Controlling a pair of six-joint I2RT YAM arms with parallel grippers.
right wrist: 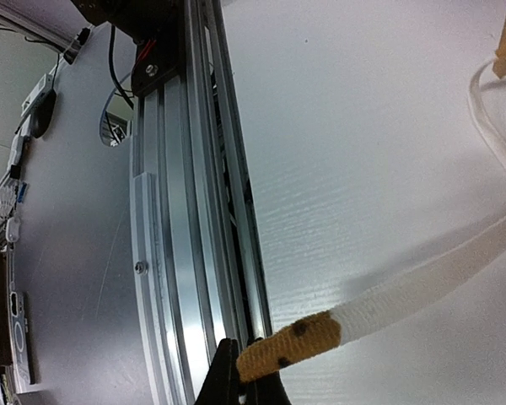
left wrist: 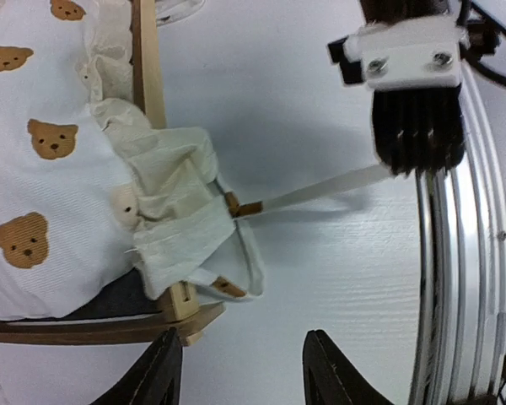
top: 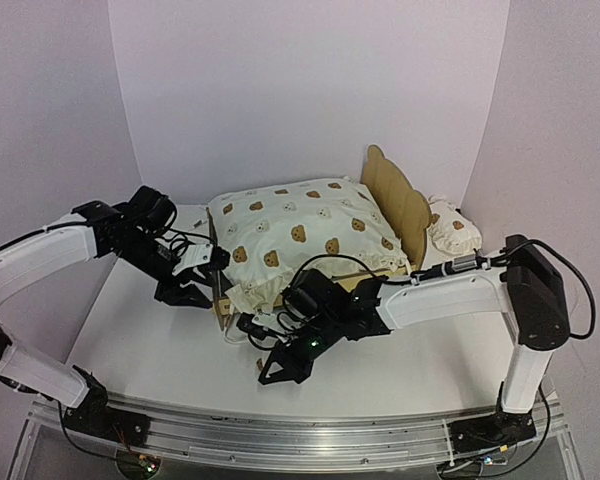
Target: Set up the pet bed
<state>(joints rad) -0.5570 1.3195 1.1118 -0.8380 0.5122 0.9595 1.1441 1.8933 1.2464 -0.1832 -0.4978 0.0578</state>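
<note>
The pet bed's light-wood frame (top: 223, 305) with its curved headboard (top: 395, 198) stands mid-table. A cream bear-print cushion (top: 300, 235) lies on it. In the left wrist view the bed's corner post (left wrist: 183, 301) shows beside the cushion's ruffled corner (left wrist: 173, 211). A cream tie string (left wrist: 320, 191) runs taut from that corner to my right gripper (left wrist: 413, 126). My right gripper (right wrist: 249, 380) is shut on the string's brown bear-print tip (right wrist: 291, 342). My left gripper (left wrist: 240, 363) is open just off the corner post, with only bare table between its fingers.
A small bear-print pillow (top: 450, 230) lies right of the headboard. The aluminium rail (right wrist: 194, 211) along the table's near edge runs right beside my right gripper (top: 277, 368). A second tie loop (left wrist: 249, 270) hangs off the bed corner. White walls close in the table's back and sides.
</note>
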